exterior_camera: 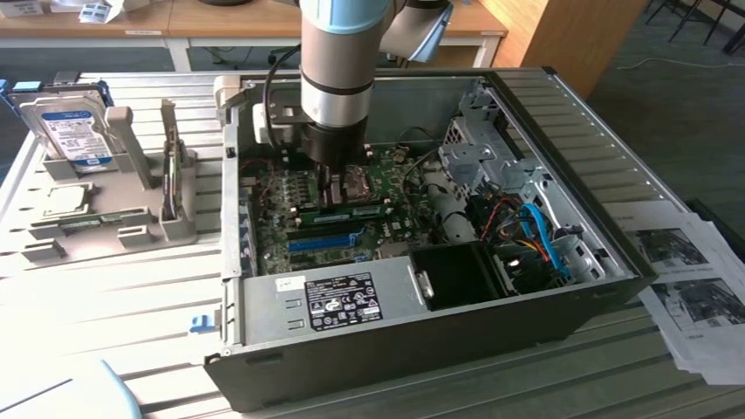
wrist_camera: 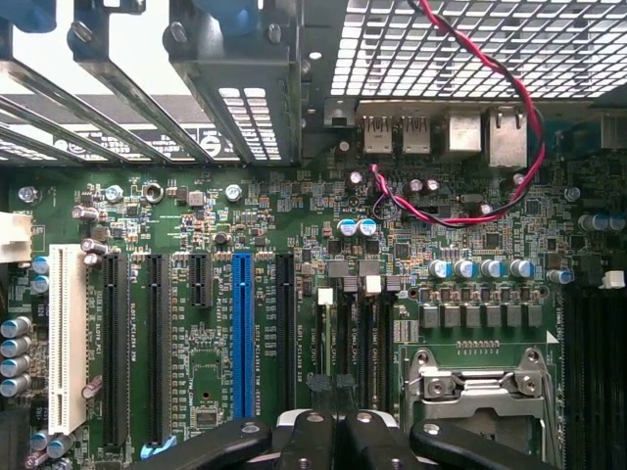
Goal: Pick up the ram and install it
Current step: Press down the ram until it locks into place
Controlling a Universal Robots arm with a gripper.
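We see the arm (exterior_camera: 338,61) cut off by the exterior view's upper edge, and it hides the board behind it. The gripper (wrist_camera: 333,446) runs past the wrist view's edge. The label's (exterior_camera: 338,299) print is too small for us to read.

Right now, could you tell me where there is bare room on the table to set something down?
Bare slats lie in front of the grey holder, beside the computer case. Printed sheets cover the exterior view's right. Inside the case it is crowded around the gripper.
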